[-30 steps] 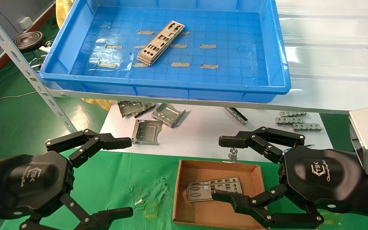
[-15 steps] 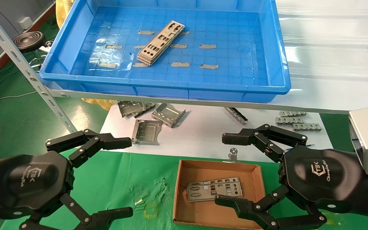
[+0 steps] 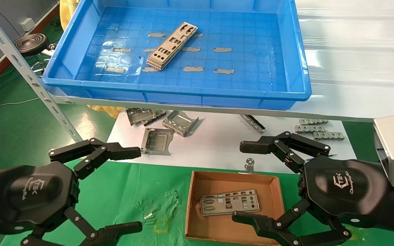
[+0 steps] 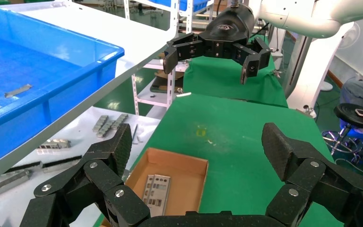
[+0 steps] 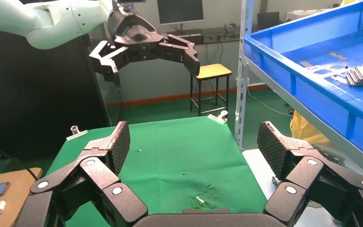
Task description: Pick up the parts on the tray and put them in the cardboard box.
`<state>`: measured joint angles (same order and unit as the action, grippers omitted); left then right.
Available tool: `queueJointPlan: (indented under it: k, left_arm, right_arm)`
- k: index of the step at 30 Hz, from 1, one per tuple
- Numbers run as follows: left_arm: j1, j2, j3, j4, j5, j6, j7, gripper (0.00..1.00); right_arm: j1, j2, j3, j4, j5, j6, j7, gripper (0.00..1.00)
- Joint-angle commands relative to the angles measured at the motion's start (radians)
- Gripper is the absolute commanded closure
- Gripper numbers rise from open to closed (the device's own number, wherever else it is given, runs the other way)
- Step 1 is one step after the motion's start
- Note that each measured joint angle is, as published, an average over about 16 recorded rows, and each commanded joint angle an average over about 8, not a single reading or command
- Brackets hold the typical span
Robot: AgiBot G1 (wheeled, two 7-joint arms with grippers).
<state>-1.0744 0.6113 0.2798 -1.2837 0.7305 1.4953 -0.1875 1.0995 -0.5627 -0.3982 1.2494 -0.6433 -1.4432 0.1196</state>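
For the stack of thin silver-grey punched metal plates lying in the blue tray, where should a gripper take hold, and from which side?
Probably from above, fingers closing across the narrow width near the middle of the stack of thin silver-grey punched metal plates. It lies flat and diagonal on the blue plastic tray floor, both long edges exposed, well away from the walls. The top plate's low edge leaves little purchase.

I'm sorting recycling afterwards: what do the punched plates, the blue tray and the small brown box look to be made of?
The thin silver-grey punched plates look like stamped sheet metal, matte with a dull sheen. The large blue tray looks like glossy moulded plastic, its grid floor reflecting light. The small brown open box looks like plain matte cardboard.
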Motion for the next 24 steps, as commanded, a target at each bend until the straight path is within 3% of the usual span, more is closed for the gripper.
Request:
queueJointPlan:
  k: [1,24]
  left_arm:
    - [0.0,0.0,0.0,0.0,0.0,0.0,0.0,0.0]
    - [0.0,0.0,0.0,0.0,0.0,0.0,0.0,0.0]
  right_arm:
    - [0.0,0.0,0.0,0.0,0.0,0.0,0.0,0.0]
    - [0.0,0.0,0.0,0.0,0.0,0.0,0.0,0.0]
